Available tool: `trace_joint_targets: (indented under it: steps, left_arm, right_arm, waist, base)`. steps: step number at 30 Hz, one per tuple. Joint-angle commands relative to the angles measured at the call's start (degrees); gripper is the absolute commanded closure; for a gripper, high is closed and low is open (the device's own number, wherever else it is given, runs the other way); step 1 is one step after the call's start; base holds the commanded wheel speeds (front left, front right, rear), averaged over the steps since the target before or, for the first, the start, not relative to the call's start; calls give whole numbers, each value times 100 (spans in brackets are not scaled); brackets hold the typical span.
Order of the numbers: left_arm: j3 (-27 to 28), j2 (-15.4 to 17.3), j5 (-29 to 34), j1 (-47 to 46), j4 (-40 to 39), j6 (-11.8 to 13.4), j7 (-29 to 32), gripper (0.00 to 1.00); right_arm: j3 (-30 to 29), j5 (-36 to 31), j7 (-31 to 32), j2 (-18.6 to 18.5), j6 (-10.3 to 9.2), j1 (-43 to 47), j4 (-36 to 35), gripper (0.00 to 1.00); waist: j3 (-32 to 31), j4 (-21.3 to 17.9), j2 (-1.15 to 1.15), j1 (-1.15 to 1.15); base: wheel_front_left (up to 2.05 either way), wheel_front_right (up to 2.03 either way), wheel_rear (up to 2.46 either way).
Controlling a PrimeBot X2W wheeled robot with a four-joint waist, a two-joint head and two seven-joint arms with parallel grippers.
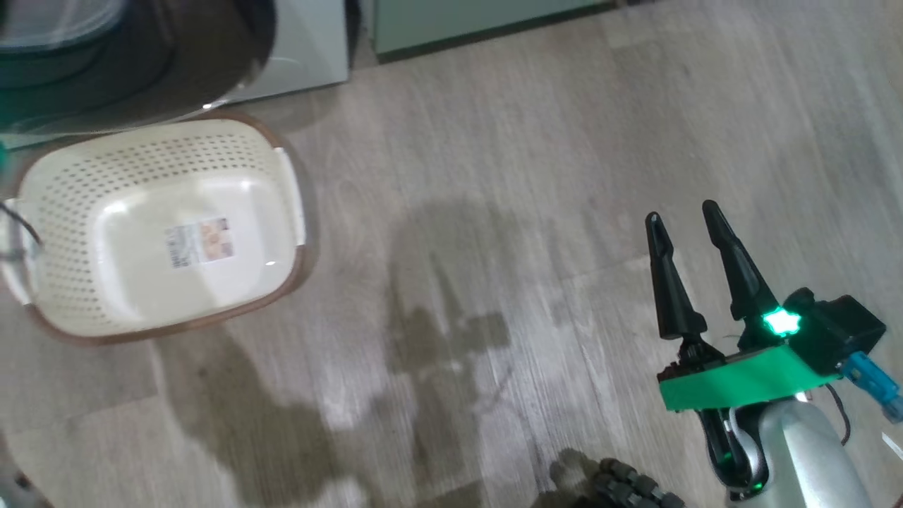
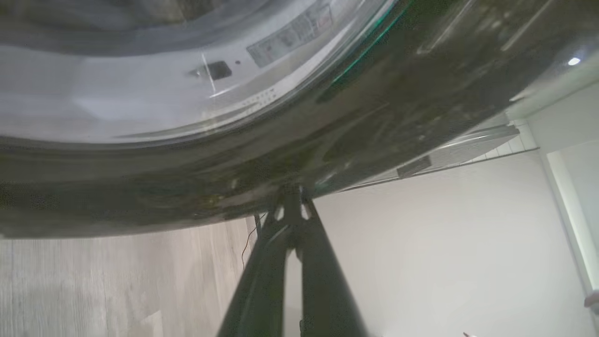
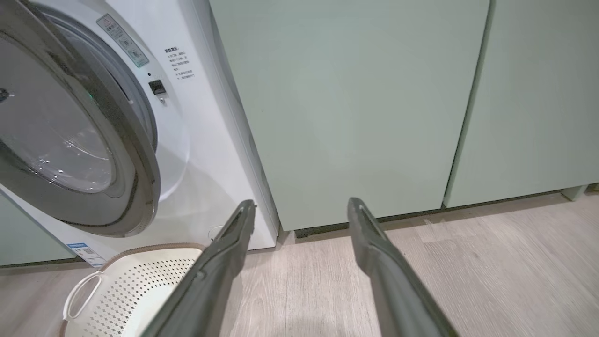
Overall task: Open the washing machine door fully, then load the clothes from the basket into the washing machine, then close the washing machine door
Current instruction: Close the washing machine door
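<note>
Carrying, on the floor of the basket (image 1: 63, 212) at the left of the head view, a white label (image 1: 200, 242) with small pictures and a code block, the print too small to read. Bearing, on the white front of the washing machine (image 3: 201, 140) in the upper left of the right wrist view, a slanted warning sticker (image 3: 122, 40) and a short block of dark text (image 3: 178, 63), both illegible. Showing a blue sticker (image 3: 84, 251) low at the machine's bottom edge, likewise unreadable.

Standing ajar at the left of that view, the washing machine door (image 3: 70, 140), swung out from the opening, clear glass bulging inside its ring. Sitting on the floor just in front of the machine and below the door, the basket.

Touching the rim of the door's glossy black ring in the middle of the left wrist view, the left gripper (image 2: 291, 201), fingers together. Hovering at the lower right of the head view, the right gripper (image 1: 681, 212), fingers wide apart and gripping nothing, well apart from the basket.

Lying under everything, a pale grey wood-look plank floor (image 1: 564, 106) crossed by dark shadows. Lining the room beside the machine, pale green cabinets (image 3: 351, 107) with a dark gap beneath.
</note>
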Motion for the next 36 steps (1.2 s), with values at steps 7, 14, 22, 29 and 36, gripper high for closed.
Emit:
trace_joint_targets:
  steps: [7, 14, 22, 29, 36]
  left_arm:
    - [460, -521, -393, 1262, -908, -168, -36, 8]
    - [852, -1305, -537, 2298, -1707, -176, -316, 0]
    - [956, -1554, -745, 3079, -1927, -177, -1685, 0]
    - [199, -1557, 151, 3508, -2345, -177, -3910, 0]
    - [-683, -1364, 3081, 3745, -2721, -178, -5923, 0]
  right_arm:
    - [62, -164, 2, -52, 0, -15, -159, 0]
    - [33, -295, 142, -52, 0, -30, -190, 0]
    - [-52, -345, 229, -52, 0, 66, -179, 0]
    - [-151, -428, 319, -52, 0, 115, -239, 0]
    - [-330, -594, 478, -52, 0, 208, -401, 0]
  waist:
    - [-333, 677, 0, 0]
    - [-542, 1087, 0, 0]
    - [-811, 1363, 0, 0]
    - [-1075, 1514, 0, 0]
    - [-1388, 1635, 0, 0]
  base:
    - [0, 0, 0]
    - [0, 0, 0]
    - [0, 0, 0]
    - [0, 0, 0]
    - [0, 0, 0]
